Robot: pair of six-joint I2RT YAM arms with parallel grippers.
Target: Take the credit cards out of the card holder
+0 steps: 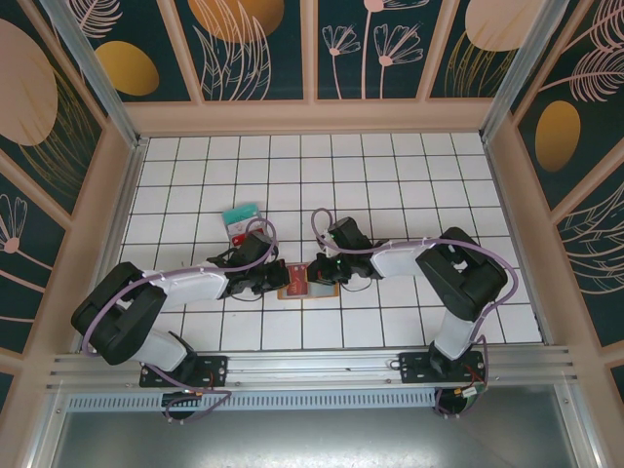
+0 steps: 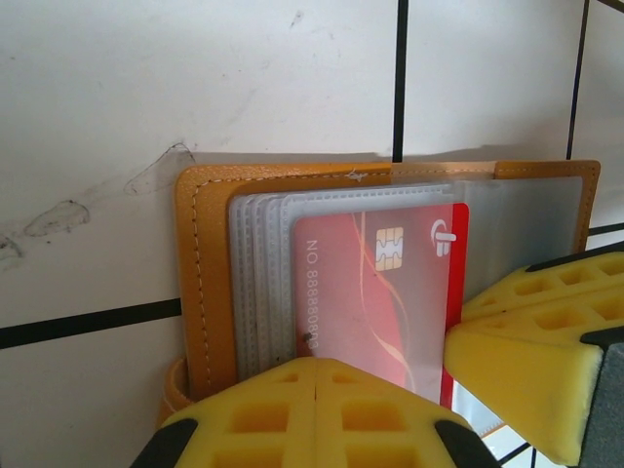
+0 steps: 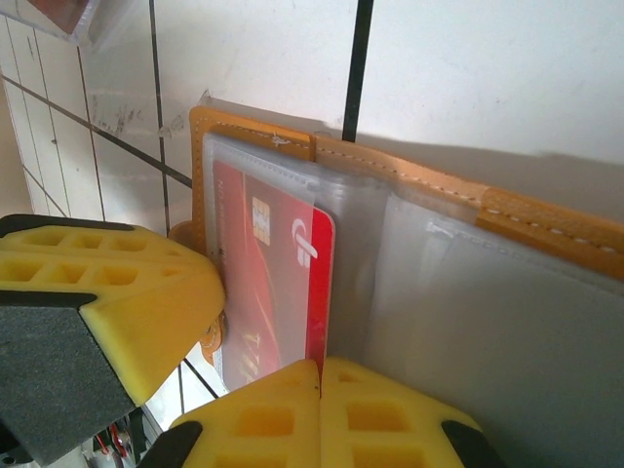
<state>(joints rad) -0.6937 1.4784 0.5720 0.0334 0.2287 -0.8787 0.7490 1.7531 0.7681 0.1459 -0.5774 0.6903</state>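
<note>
The fingers (image 2: 258, 419) of your left gripper (image 2: 317, 385) are pressed pad against pad at the near edge of the card holder (image 2: 205, 292). Your right gripper (image 3: 320, 395) is closed the same way just beside it, by the red card's edge near the spine. You cannot tell from these views whether either pair has a thin sleeve edge nipped between the pads.

The holder lies open and flat on the tiled table (image 1: 390, 175), between your two arms, with its grey-clear sleeves (image 2: 255, 283) stacked on one half. A red card (image 2: 375, 292) sits inside the front sleeve, chip side up.

Your grippers are nearly touching over the booklet. I read that as one pinning it open and flat while the other works at the card. Loose cards (image 1: 241, 222) lie well apart, further up the table, so I judge part of the job done.

The red one looks next. It must slide out through the sleeve's open side, and with both jaws closed you risk dragging the whole holder along instead
</note>
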